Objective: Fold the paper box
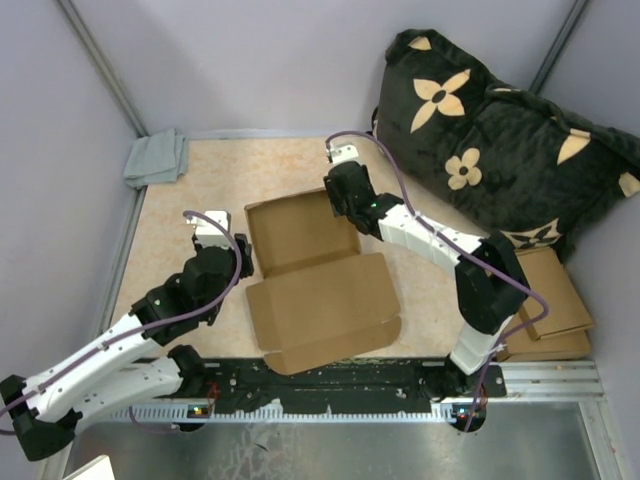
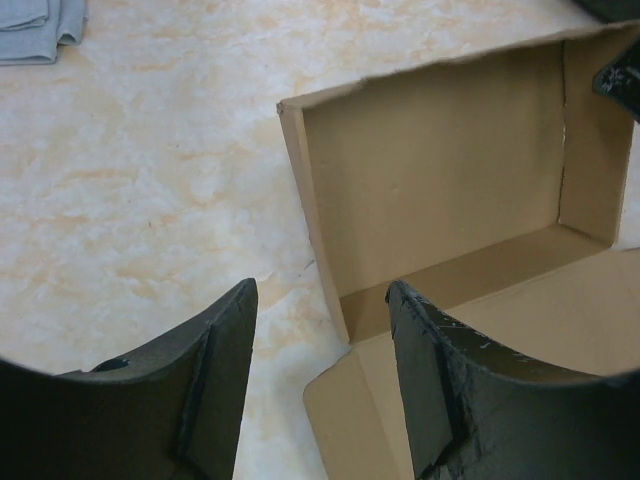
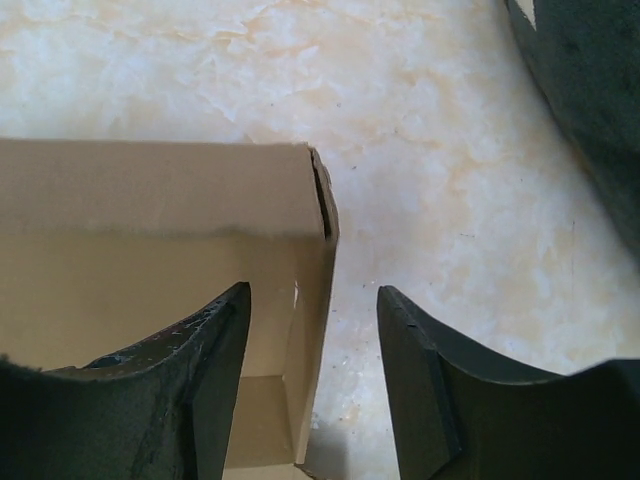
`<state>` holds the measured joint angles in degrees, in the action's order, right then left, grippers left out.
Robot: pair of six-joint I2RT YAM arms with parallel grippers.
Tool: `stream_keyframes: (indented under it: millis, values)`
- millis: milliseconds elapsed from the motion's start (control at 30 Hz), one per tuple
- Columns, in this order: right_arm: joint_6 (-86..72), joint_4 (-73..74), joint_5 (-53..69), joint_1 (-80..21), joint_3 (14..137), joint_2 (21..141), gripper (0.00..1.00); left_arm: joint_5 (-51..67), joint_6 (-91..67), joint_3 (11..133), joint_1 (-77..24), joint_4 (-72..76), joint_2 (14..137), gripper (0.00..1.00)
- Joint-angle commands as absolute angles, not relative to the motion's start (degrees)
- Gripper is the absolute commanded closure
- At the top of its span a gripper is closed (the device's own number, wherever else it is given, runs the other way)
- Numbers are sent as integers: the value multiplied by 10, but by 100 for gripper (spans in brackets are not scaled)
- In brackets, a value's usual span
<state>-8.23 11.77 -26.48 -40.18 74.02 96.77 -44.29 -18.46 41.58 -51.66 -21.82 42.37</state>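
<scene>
The paper box (image 1: 310,270) is plain brown cardboard in the middle of the table. Its tray walls stand up at the far half, and its lid flap (image 1: 325,312) lies flat toward the arms. My left gripper (image 1: 212,240) is open and empty, just left of the box's left wall; in the left wrist view its jaws straddle the near left corner (image 2: 345,320). My right gripper (image 1: 342,180) is open and empty over the box's far right corner; in the right wrist view its jaws straddle the right wall (image 3: 318,290).
A grey cloth (image 1: 157,158) lies at the far left corner. A black cushion with tan flowers (image 1: 490,130) leans at the far right. A smaller flat cardboard piece (image 1: 552,300) lies at the right edge. Walls close in the table.
</scene>
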Motion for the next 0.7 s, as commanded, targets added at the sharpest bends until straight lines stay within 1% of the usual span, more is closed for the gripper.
stream_keyframes:
  millis: [0,133,233,367,400,467,500,667]
  values:
    - [-21,146,-236,-398,815,977,45,-444,-183,409,-518,-251,399,38]
    - [9,177,-212,-389,859,994,38,-449,-185,377,-518,-248,373,38]
    - [31,195,-190,-372,906,1026,33,-439,-187,376,-518,-254,356,38]
    - [76,258,-122,-354,1026,1127,32,-434,-185,371,-518,-251,341,38]
    - [85,283,-118,-353,1067,1158,33,-433,-183,370,-518,-251,340,38]
    - [77,340,-148,-351,1139,1210,36,-433,-184,370,-518,-252,340,38]
    - [69,347,-147,-347,1156,1225,37,-433,-185,371,-518,-252,341,38]
    - [24,329,-115,-324,1163,1257,36,-423,-187,371,-518,-248,349,38]
